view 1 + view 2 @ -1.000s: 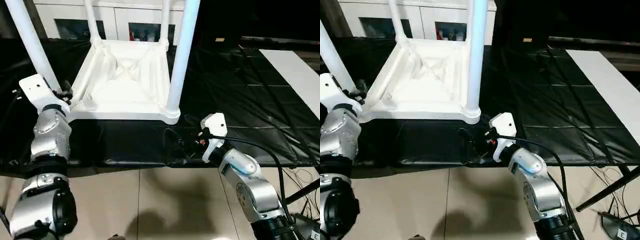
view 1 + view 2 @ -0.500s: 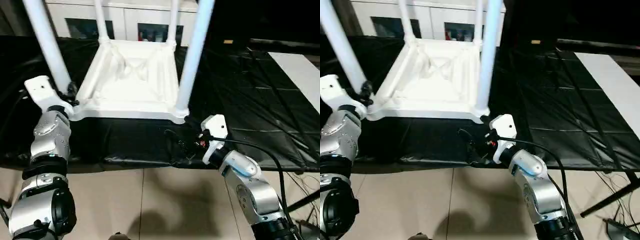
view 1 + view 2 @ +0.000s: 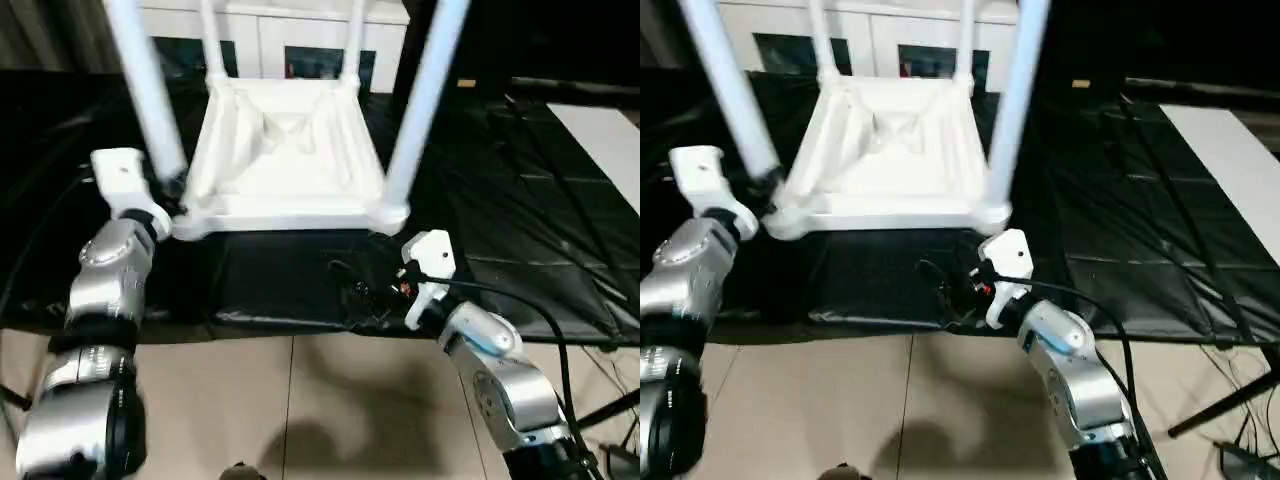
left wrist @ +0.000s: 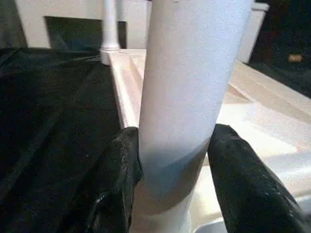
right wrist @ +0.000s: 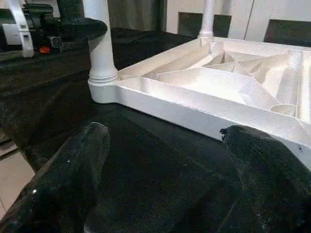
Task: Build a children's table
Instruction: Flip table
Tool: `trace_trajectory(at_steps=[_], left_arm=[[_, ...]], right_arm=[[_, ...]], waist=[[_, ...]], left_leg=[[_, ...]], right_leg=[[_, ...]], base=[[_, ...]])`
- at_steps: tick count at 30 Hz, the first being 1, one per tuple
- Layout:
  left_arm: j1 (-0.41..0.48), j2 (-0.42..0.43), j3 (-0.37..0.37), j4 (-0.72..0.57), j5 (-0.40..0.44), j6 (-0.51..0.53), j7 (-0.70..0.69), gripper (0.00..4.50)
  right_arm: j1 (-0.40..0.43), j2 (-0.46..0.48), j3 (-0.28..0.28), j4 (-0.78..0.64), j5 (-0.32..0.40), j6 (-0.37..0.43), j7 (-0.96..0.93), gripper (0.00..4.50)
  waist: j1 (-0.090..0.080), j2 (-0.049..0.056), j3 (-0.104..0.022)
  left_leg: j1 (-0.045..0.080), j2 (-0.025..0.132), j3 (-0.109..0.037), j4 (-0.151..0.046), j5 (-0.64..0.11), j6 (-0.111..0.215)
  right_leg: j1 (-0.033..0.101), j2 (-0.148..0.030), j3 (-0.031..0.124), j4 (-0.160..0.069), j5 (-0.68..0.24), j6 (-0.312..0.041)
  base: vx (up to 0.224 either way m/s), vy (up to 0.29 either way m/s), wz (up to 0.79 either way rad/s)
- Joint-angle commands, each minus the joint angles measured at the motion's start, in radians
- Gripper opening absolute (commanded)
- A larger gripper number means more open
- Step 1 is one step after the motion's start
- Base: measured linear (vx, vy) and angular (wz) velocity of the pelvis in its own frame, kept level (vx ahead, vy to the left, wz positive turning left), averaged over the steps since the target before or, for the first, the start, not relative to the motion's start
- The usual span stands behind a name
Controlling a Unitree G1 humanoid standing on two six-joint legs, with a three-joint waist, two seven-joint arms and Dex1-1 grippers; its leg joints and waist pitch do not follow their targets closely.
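Children's table (image 3: 285, 160) upside down on black cloth (image 3: 520, 230), ribbed underside up, four white legs standing in corner sockets. Left gripper (image 4: 177, 182) at table's near-left corner, black fingers (image 4: 119, 170) pinching base of that leg (image 4: 187, 97) just above socket, one each side, touching. Right gripper (image 5: 165, 160) spread wide, holding nothing, low over cloth just short of table's near edge, beside near-right leg (image 3: 420, 110). Flat white board (image 3: 605, 150) on cloth, well apart from table, right of it.
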Motion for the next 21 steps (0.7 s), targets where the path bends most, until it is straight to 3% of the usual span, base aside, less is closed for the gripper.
trace_trajectory(at_steps=[1,2,3,4,10,15,18,19,21], left_arm=[[0.028,0.009,-0.038,-0.096,0.029,0.018,-0.006,1.99],[0.036,-0.002,-0.034,-0.126,0.02,0.02,0.003,2.33],[0.037,-0.007,-0.031,-0.133,0.012,0.023,0.003,2.33],[0.038,-0.016,-0.027,-0.146,-0.003,0.034,0.003,2.66],[0.019,-0.046,-0.028,-0.139,-0.011,0.046,0.018,3.13],[-0.085,-0.06,-0.011,0.01,0.027,0.011,0.104,3.58],[-0.119,-0.061,-0.015,0.06,0.035,0.007,0.113,3.7],[-0.132,-0.061,-0.012,0.081,0.038,-0.004,0.13,3.7],[-0.148,-0.06,-0.007,0.11,0.041,-0.02,0.156,3.36]], right_arm=[[0.008,-0.007,-0.012,-0.033,-0.003,-0.01,0.001,4.14],[0.007,-0.007,-0.012,-0.032,-0.001,-0.009,0.002,4.14],[0.007,-0.006,-0.011,-0.032,-0.001,-0.009,0.003,4.14],[0.005,-0.006,-0.011,-0.029,0.0,-0.009,0.004,4.14],[0.002,-0.006,-0.008,-0.026,0.001,-0.008,0.005,4.14],[0.0,-0.008,-0.006,-0.025,0.003,-0.002,0.01,4.14],[0.001,-0.011,-0.008,-0.031,0.003,0.002,0.009,4.14],[0.001,-0.012,-0.009,-0.031,0.003,0.003,0.008,4.14],[0.002,-0.014,-0.011,-0.031,0.001,0.004,0.006,4.14]], waist=[[-0.012,0.012,-0.066],[-0.015,0.017,-0.064],[-0.015,0.017,-0.064],[-0.018,0.016,-0.065],[-0.019,0.011,-0.063],[-0.027,0.012,-0.064],[-0.03,0.009,-0.067],[-0.03,0.016,-0.067],[-0.031,0.012,-0.069]], left_leg=[[0.017,-0.005,0.027,-0.082,-0.128,-0.033],[0.014,-0.005,0.026,-0.083,-0.126,-0.031],[0.014,-0.005,0.026,-0.083,-0.126,-0.031],[0.017,-0.005,0.027,-0.081,-0.12,-0.027],[0.016,-0.007,0.03,-0.083,-0.14,-0.022],[0.014,-0.01,0.027,-0.081,-0.123,-0.018],[0.012,-0.012,0.027,-0.076,-0.081,-0.018],[0.014,-0.014,0.028,-0.075,-0.079,-0.018],[0.014,-0.015,0.029,-0.072,-0.068,-0.012]], right_leg=[[0.046,-0.019,0.01,-0.047,0.109,-0.209],[0.047,-0.02,0.009,-0.047,0.102,-0.21],[0.047,-0.02,0.009,-0.047,0.102,-0.21],[0.044,-0.018,0.01,-0.047,0.101,-0.213],[0.044,-0.019,0.011,-0.052,0.061,-0.206],[0.047,-0.017,0.011,-0.053,0.07,-0.193],[0.051,-0.016,0.01,-0.047,0.128,-0.204],[0.048,-0.015,0.01,-0.047,0.134,-0.205],[0.051,-0.014,0.01,-0.046,0.159,-0.208]], base=[[0.0,0.0,0.0],[0.0,0.0,0.0],[0.0,0.0,0.0],[0.0,0.0,0.0],[0.0,0.0,0.0],[0.0,0.0,0.0],[0.0,0.0,0.0],[0.0,0.0,0.0],[0.0,0.0,0.0]])
